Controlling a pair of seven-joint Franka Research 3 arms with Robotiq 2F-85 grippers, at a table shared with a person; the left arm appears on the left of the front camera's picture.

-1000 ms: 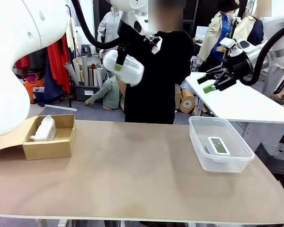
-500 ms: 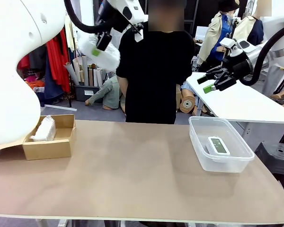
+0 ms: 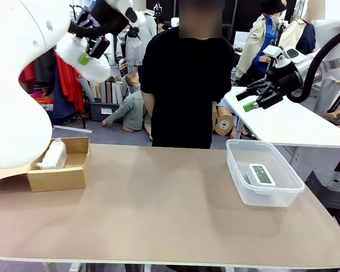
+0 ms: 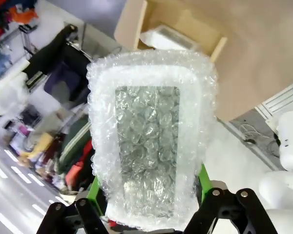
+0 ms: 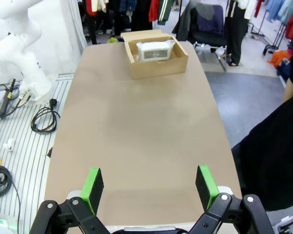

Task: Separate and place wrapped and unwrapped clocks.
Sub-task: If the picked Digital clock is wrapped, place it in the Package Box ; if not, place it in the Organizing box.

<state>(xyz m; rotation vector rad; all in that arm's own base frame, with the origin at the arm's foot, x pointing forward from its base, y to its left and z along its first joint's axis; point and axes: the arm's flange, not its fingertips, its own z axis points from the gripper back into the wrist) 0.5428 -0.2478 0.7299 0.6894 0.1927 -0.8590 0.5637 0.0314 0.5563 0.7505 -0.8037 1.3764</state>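
Brown bench (image 3: 158,209) spanning the front view, edge to edge. Behind its far side, a person in a black top (image 3: 187,79), standing.

At the bench's right end, a clear plastic bin (image 3: 263,173) holding the bare white digital clock (image 3: 261,173), lying flat, grey-green screen up. At the left end, an open cardboard box (image 3: 59,167), flap folded out, with one bubble-wrapped clock (image 3: 52,154) inside, leaning against the box's left wall; seen from the right wrist view as a pale wrapped block (image 5: 155,50) lying in the box (image 5: 158,66) at the bench's far end.

High at upper left of the front view, well above the bench and roughly over the box end, the left end effector (image 3: 89,50), clamped on a second bubble-wrapped clock (image 3: 82,59). In the left wrist view, that wrapped clock (image 4: 149,141) upright between the green pads (image 4: 94,187), dark screen showing through the bubbles, with the cardboard box (image 4: 171,29) far below beyond its top edge.

At upper right, the right end effector (image 3: 254,97), raised above the far side of the bin, fingers spread wide apart with nothing between them; green pads (image 5: 92,187) standing clear over bare bench (image 5: 136,136) in the right wrist view.
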